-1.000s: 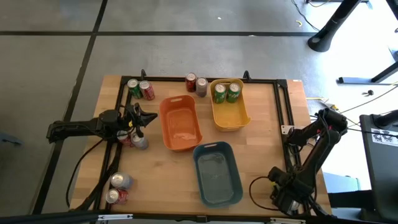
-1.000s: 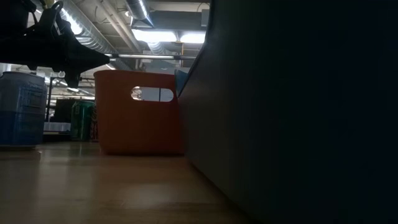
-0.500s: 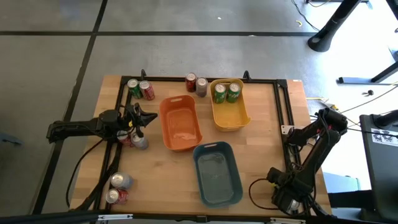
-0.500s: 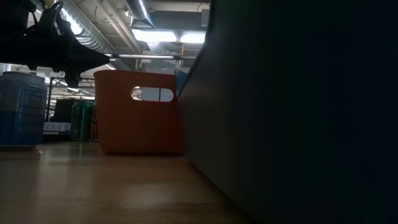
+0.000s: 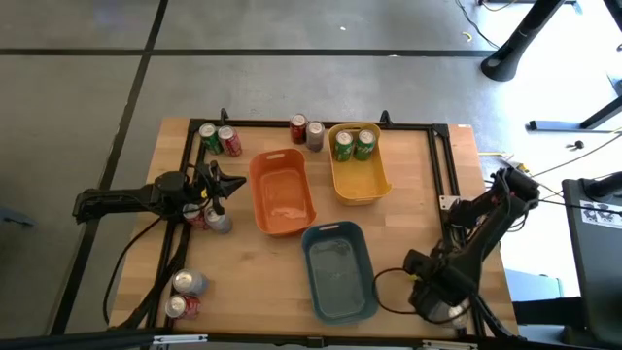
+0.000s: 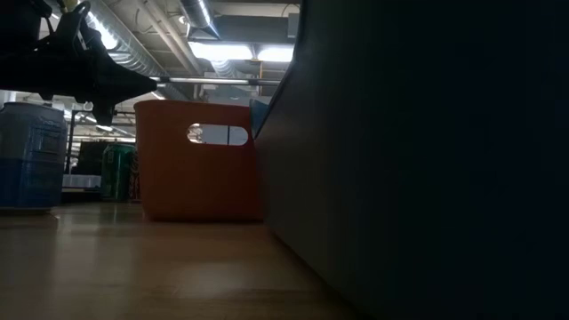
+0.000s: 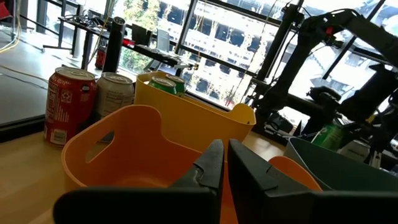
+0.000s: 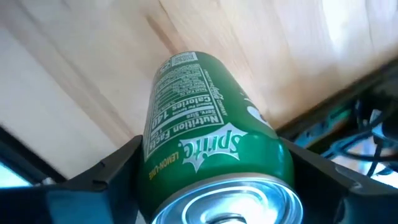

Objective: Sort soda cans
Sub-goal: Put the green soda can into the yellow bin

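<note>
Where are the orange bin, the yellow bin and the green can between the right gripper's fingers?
orange bin (image 5: pixel 261 185), high view, on its left rim.
yellow bin (image 5: pixel 362 192), high view, on its bare floor near the front wall.
green can (image 8: pixel 205 149), right wrist view, on the middle of its printed side.

The wooden table (image 5: pixel 408 228) held three bins: an orange bin (image 5: pixel 282 192) just beside the left claw (image 5: pixel 233 184), a yellow bin (image 5: pixel 359 176) past it, and a blue-grey bin (image 5: pixel 339 271) near the right claw (image 5: pixel 428 292). Two cans (image 5: pixel 220 139) stood near the left claw at the table's back edge, two more cans (image 5: pixel 306 130) stood by the yellow bin, and two cans (image 5: pixel 184 294) stood at the front corner.
</note>
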`<action>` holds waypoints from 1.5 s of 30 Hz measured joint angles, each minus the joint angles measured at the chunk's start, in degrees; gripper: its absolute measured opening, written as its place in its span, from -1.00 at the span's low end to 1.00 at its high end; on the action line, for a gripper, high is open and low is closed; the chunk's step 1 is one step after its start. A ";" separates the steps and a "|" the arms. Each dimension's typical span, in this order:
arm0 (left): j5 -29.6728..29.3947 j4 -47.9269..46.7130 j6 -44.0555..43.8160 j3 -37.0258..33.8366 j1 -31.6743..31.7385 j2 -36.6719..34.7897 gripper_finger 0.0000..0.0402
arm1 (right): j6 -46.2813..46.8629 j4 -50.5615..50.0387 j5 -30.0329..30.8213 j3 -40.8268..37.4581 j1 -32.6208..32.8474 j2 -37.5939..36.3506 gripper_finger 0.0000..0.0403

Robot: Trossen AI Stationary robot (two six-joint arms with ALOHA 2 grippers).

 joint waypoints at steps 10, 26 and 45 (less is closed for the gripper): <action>0.00 0.06 0.80 0.01 0.00 0.00 -0.92 | -14.44 -8.36 4.17 8.48 -11.26 -0.03 0.46; -0.04 0.96 2.46 0.01 0.00 0.00 -0.92 | -43.94 -9.99 16.38 26.47 -40.02 -0.17 0.46; -0.02 0.13 7.06 0.02 0.04 0.02 -0.92 | -73.80 5.62 7.44 11.74 -74.83 0.05 0.46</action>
